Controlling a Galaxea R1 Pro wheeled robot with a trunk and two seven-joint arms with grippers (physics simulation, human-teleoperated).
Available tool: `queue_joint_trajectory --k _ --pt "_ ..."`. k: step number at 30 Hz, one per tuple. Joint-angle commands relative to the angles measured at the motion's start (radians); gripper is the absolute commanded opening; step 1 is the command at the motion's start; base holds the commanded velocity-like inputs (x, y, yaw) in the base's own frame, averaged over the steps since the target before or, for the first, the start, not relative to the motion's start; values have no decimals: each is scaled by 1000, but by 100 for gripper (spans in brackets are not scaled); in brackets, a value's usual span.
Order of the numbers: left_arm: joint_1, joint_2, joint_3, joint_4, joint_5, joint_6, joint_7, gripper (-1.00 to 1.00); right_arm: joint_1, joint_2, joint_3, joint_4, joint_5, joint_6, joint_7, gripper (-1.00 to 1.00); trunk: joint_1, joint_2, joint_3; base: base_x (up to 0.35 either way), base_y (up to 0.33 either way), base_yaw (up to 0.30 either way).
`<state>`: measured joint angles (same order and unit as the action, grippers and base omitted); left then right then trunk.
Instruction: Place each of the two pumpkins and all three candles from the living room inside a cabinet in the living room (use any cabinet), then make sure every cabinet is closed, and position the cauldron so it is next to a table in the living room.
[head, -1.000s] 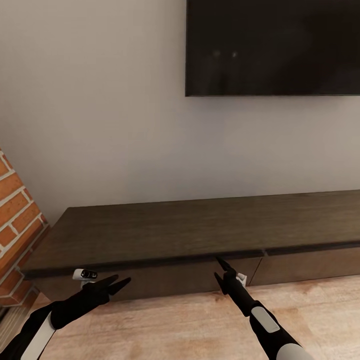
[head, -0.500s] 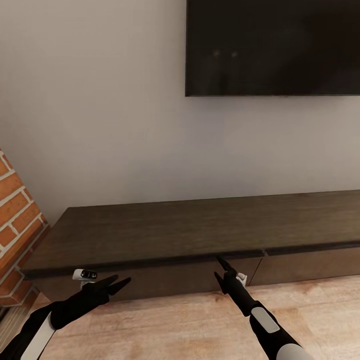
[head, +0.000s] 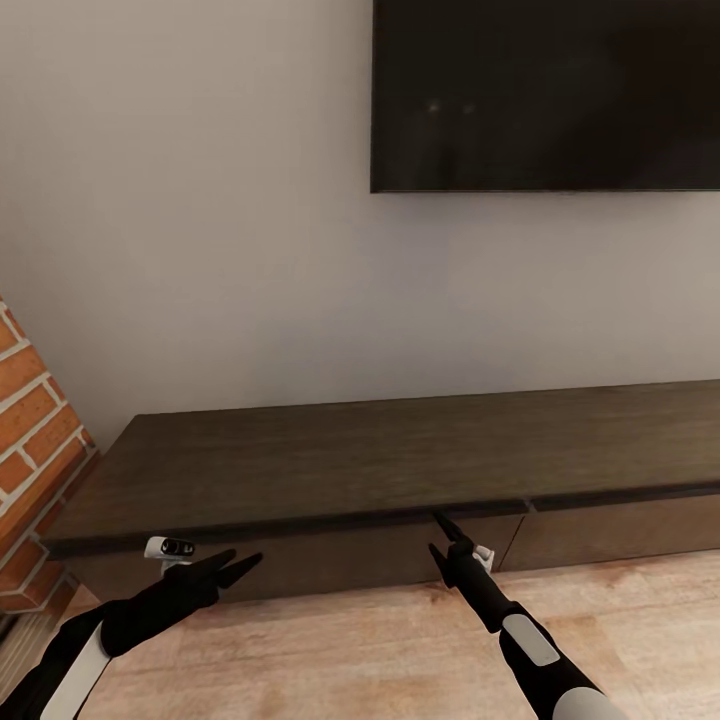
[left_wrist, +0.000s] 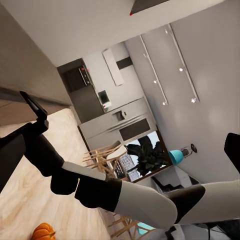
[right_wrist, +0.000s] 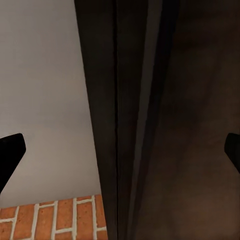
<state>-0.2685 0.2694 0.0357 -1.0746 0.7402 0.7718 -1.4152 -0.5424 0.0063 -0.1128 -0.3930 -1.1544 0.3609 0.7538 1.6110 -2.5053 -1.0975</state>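
1. The long, low dark-brown wooden cabinet (head: 400, 470) sits against the far wall, drawers shut; nothing has changed over the last second.
2. Right pincer (head: 447, 532), released, stays at the drawer's top edge; left pincer (head: 238, 568) released.
3. Opening seems stalled; an orange pumpkin (left_wrist: 43, 232) waits on the floor.

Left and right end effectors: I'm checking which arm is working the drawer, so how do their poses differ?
The right end effector points up at the cabinet, tip under its top edge; the left end effector lies nearly level, in front of the drawer front. Both are black, empty and low by the wooden floor.
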Motion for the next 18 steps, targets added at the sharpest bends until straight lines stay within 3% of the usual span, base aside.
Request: queue_joint_trajectory --k 1,6,18 --pt "0 0 0 -1 2 10 -2 100 0 0 -4 0 -7 9 1 100 0 0 -1 0 0 0" --pt "1 1 0 -3 2 10 -2 100 0 0 -4 0 -10 10 3 100 0 0 -1 0 0 0" --pt "1 1 0 -4 2 11 -2 100 -1 0 -4 0 -13 10 44 100 5 -3 -47 0 0 0"
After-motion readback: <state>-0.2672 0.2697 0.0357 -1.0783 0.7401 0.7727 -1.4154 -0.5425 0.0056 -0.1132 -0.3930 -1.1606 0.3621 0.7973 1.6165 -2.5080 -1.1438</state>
